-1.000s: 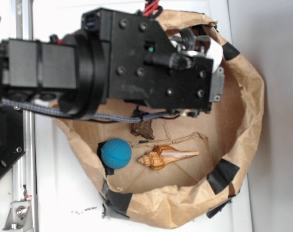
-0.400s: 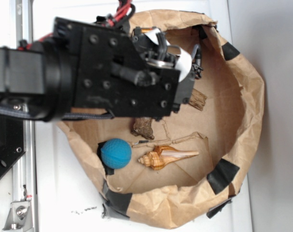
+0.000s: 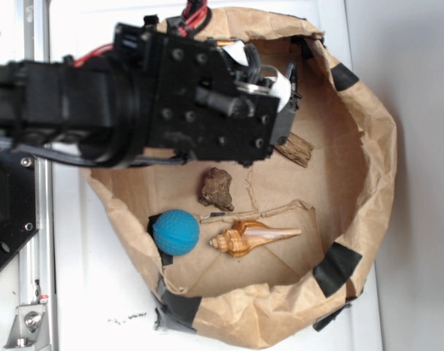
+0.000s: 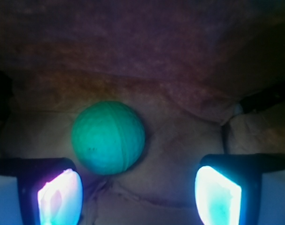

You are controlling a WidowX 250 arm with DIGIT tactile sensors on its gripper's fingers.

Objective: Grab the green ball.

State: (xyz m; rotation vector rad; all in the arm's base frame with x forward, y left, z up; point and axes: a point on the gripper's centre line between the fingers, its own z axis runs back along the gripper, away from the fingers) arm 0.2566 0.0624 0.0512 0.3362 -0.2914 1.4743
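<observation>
My gripper (image 4: pixel 137 192) is spread wide, nothing between its pads (image 4: pixel 60 197). The green ball (image 4: pixel 108 137) sits just ahead, nearer my left pad, on the paper floor close under the brown paper wall (image 4: pixel 147 51).

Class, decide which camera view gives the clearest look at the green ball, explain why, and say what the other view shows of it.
The wrist view shows the green ball best: whole and unobstructed on the brown paper, just beyond the open gripper and nearer one fingertip. The exterior view shows none of it; the arm blocks that part of the paper bag.
</observation>
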